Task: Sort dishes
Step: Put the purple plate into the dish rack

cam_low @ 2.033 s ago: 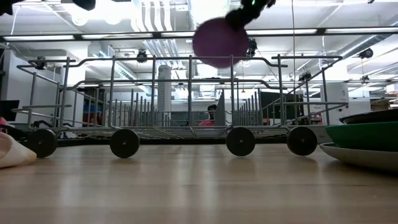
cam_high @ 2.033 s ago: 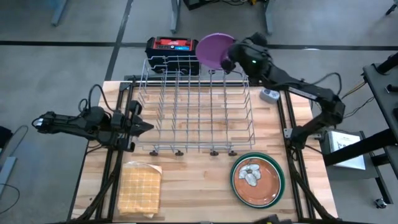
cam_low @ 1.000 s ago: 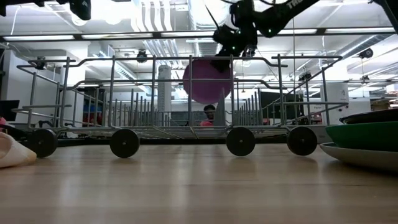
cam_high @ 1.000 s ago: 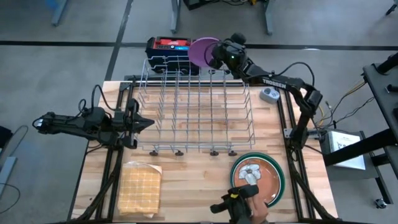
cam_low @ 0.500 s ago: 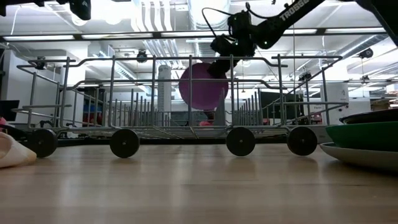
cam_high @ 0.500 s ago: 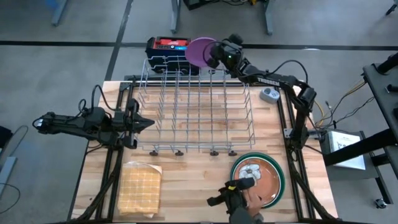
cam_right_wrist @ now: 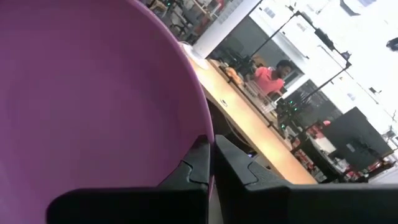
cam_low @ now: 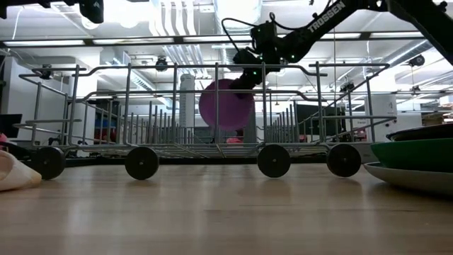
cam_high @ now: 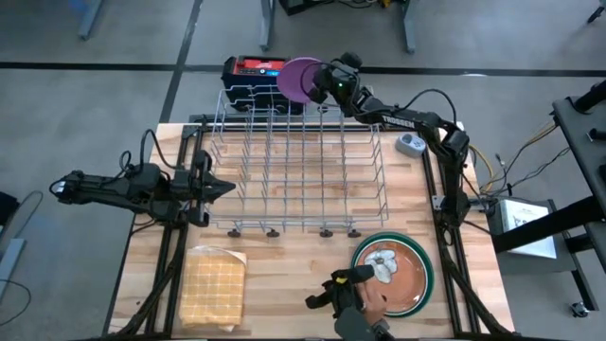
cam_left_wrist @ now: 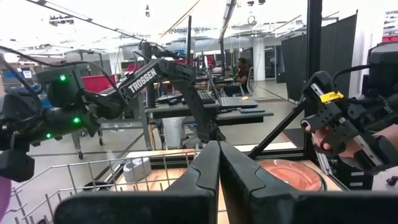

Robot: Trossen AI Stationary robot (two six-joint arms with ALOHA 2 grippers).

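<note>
High view: the right end effector (cam_high: 320,83), fingers clamped on the rim of the purple plate (cam_high: 297,78), holds it on edge above the far side of the wire rack (cam_high: 298,166). The left end effector (cam_high: 225,188), fingers closed and empty, hovers beside the rack above the desk (cam_high: 294,275).

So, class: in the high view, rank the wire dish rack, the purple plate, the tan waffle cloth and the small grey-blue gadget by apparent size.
1. Wire dish rack, clearly largest.
2. Square tan waffle-patterned cloth.
3. Round purple plate, held tilted in the right tool, so it shows foreshortened and partly hidden; this placing is unsure.
4. Small round grey-blue gadget, smallest.
</note>
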